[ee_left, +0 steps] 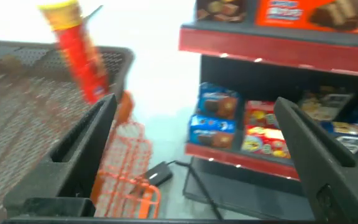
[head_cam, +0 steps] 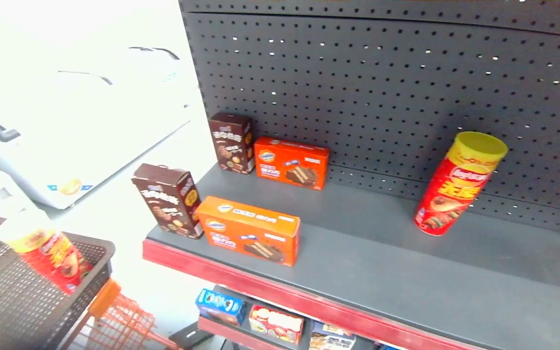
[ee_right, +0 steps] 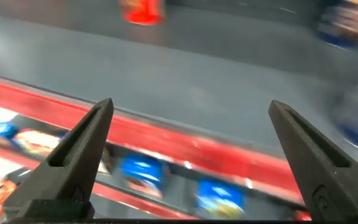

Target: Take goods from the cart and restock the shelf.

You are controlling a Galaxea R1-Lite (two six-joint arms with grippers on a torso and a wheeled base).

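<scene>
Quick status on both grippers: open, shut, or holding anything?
Left gripper: open, holding nothing.
Right gripper: open, holding nothing.

1 white cabinet-like unit (head_cam: 95,131), carrying 2 dark curved handles (head_cam: 154,50) on its top and 1 small yellow-and-blue label (head_cam: 70,186) on its front, stands at the left, while 1 flat black object (ee_left: 161,173) lies on the pale floor (ee_left: 160,93).

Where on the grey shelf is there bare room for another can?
Bare shelf lies between the orange boxes and the red can, and forward of the can to the red edge. The left end is crowded with boxes.
</scene>
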